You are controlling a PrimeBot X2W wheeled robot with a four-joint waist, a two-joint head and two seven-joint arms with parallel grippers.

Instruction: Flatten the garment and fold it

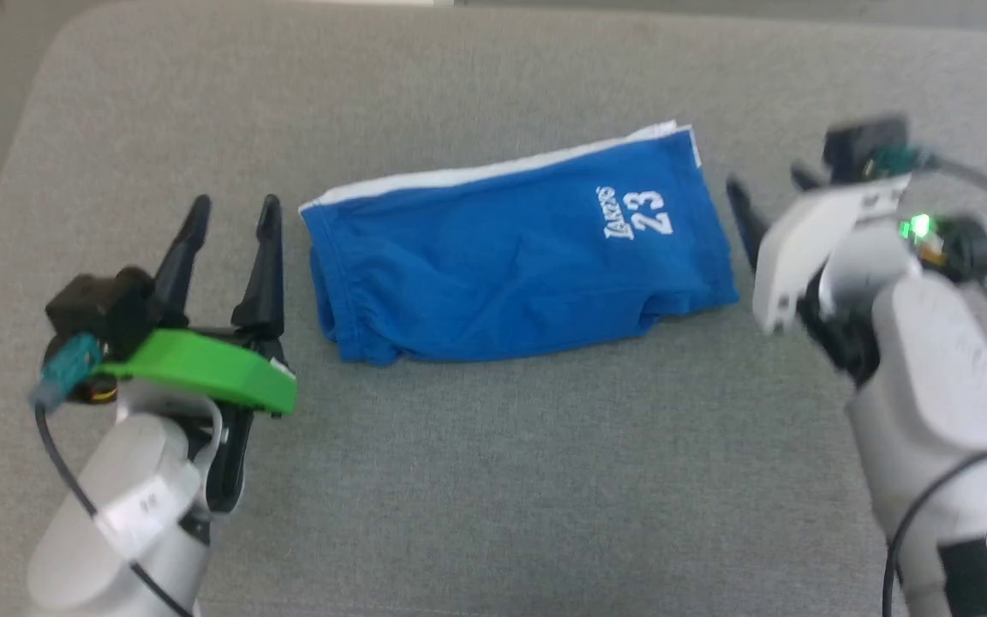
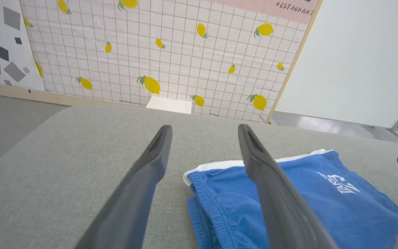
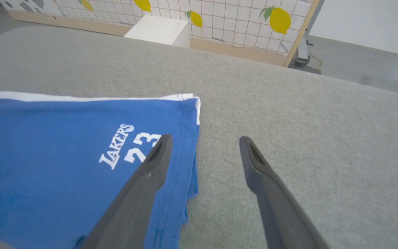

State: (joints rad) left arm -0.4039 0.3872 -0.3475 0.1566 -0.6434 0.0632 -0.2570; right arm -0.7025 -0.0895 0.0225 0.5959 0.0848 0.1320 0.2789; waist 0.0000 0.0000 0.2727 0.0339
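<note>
The shorts lie on the grey surface, long axis running from my left claw to my right claw. Both claws stand spread and empty: the waistband is just right of the left one, the printed leg end just left of the right. I judge neither arm nearer.

The garment, bright blue shorts, lies folded over into a compact, slightly rumpled rectangle on the grey table: elastic waistband at the left, leg hems at the right, white trim along the far edge, white "LAKERS 23" print facing up
</note>
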